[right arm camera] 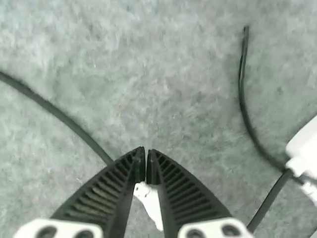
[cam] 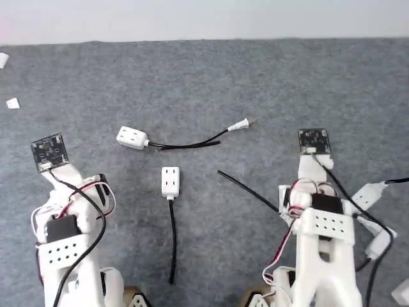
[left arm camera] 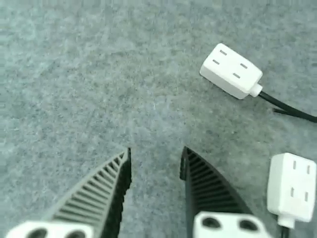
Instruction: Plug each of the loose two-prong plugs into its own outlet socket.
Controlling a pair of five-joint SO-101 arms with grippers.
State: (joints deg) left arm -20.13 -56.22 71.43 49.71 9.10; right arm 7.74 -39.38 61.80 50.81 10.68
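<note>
Hovering: left pincer (left arm camera: 156,150) released, near outlet socket (left arm camera: 231,71) | right pincer (right arm camera: 145,150) clenched, near plug (right arm camera: 147,198)

We see a worktop (cam: 211,77) covered from side to side in grey, short-piled felt or carpet, slightly mottled. Beyond its far edge runs a plain pale band (cam: 204,19); whether it is wall or floor we cannot tell. Two small white scraps (cam: 13,103) lie near the felt's left edge. The light is soft and even, and the shadows are faint.
</note>
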